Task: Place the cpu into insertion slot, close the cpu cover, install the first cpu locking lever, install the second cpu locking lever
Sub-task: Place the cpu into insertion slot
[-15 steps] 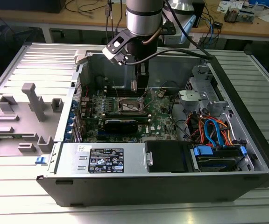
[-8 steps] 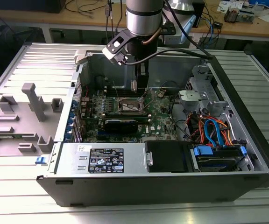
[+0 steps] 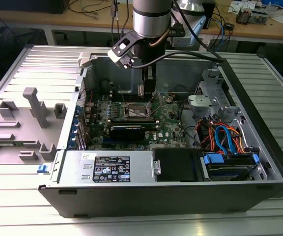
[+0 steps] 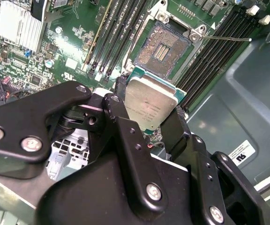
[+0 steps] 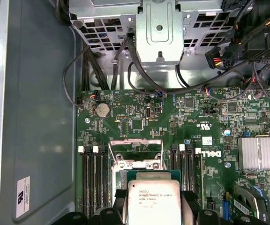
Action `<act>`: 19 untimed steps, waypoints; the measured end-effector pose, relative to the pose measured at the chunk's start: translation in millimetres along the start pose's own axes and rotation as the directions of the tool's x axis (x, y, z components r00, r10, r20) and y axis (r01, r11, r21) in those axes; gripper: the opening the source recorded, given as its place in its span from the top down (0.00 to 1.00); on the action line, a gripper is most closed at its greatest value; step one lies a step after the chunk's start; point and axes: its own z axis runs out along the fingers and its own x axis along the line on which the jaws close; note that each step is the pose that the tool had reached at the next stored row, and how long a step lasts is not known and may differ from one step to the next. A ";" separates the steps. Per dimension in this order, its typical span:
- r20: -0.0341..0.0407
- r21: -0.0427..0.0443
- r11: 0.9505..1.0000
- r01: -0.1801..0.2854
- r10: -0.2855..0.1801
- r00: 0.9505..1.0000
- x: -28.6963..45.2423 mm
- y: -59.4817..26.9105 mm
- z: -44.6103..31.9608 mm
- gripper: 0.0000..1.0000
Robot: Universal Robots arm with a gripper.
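My claw [image 3: 149, 89] was clamped on the chip [image 4: 150, 104] by two opposite edges and held it over the board [image 4: 69, 51], near the socket [image 4: 165, 49] but not in it. To seat it well, I judged I should keep it level, match its corners and lower it without force. The chip had a flat, dull-silver top on a green base. The square socket showed bare brownish contacts inside a silver rim.

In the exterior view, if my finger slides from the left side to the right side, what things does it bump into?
Grey plastic stand → insertion slot on the green board → silver metal bracket → blue and orange cables.
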 end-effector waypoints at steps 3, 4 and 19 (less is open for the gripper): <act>0.000 0.000 1.000 0.000 0.000 1.000 -0.2 -0.1 0.6 0.46; 0.000 0.000 1.000 0.000 0.000 1.000 -0.2 -0.1 0.9 0.46; 0.000 0.000 1.000 0.000 0.000 1.000 -0.5 -3.2 8.1 0.46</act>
